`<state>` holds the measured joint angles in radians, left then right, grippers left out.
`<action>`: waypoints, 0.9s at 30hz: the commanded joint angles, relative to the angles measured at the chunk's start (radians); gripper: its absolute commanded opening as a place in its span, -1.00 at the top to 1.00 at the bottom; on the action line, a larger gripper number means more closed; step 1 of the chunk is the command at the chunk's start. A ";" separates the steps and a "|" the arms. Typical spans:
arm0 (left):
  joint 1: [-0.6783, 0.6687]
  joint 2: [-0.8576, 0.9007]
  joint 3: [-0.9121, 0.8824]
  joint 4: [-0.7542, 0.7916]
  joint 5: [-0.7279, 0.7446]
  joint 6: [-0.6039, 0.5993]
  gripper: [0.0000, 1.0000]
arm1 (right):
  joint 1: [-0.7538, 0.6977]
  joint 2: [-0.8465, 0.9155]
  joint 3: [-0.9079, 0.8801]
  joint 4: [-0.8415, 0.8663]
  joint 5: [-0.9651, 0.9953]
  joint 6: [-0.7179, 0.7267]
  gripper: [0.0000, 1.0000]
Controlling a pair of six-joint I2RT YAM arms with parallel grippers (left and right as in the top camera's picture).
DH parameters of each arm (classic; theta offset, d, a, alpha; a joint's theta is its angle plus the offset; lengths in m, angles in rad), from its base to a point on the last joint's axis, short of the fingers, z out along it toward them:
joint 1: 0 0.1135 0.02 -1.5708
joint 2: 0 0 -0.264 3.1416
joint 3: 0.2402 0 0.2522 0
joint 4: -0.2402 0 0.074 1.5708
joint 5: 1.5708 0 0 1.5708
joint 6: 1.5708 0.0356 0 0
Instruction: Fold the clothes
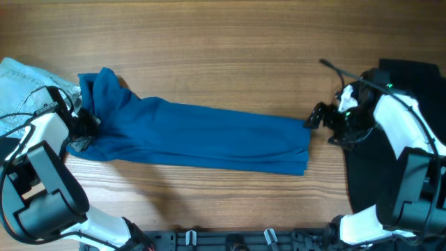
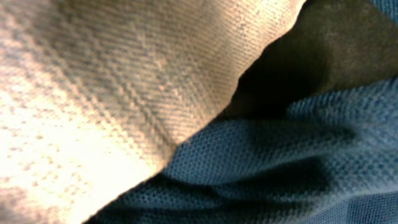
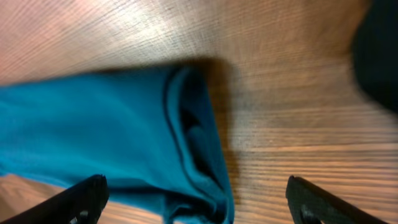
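Note:
A blue garment [image 1: 209, 136] lies folded into a long band across the wooden table, bunched up at its left end. My left gripper [image 1: 85, 125] is at that bunched end, against the cloth. The left wrist view is filled by pale denim and blue knit fabric [image 2: 280, 168], and its fingers are hidden. My right gripper [image 1: 315, 118] is open and empty, just right of the band's right end. In the right wrist view its open fingers [image 3: 196, 185] straddle the folded blue end [image 3: 112, 130] from above.
A pale denim garment [image 1: 21, 80] lies at the far left edge and shows close up in the left wrist view [image 2: 93, 81]. A black garment [image 1: 411, 77] lies at the right under my right arm, its edge in the right wrist view [image 3: 379, 50].

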<state>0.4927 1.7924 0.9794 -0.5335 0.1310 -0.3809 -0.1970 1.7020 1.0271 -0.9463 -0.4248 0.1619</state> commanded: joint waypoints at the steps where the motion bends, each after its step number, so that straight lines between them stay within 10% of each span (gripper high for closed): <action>1: 0.009 0.062 -0.043 0.004 -0.072 0.014 0.92 | 0.008 0.015 -0.122 0.106 -0.058 0.068 -0.93; 12: 0.009 -0.192 -0.003 -0.006 0.281 0.142 0.88 | 0.088 0.016 -0.322 0.270 -0.205 0.058 -0.37; 18: 0.009 -0.399 -0.003 -0.024 0.283 0.142 0.83 | 0.123 0.014 -0.285 0.292 -0.193 0.059 0.92; 27: 0.009 -0.498 -0.003 -0.042 0.280 0.138 0.83 | -0.048 0.014 0.261 -0.148 0.212 0.071 0.91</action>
<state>0.5003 1.3071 0.9764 -0.5644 0.3946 -0.2634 -0.2066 1.7168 1.1397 -1.0557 -0.3504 0.2382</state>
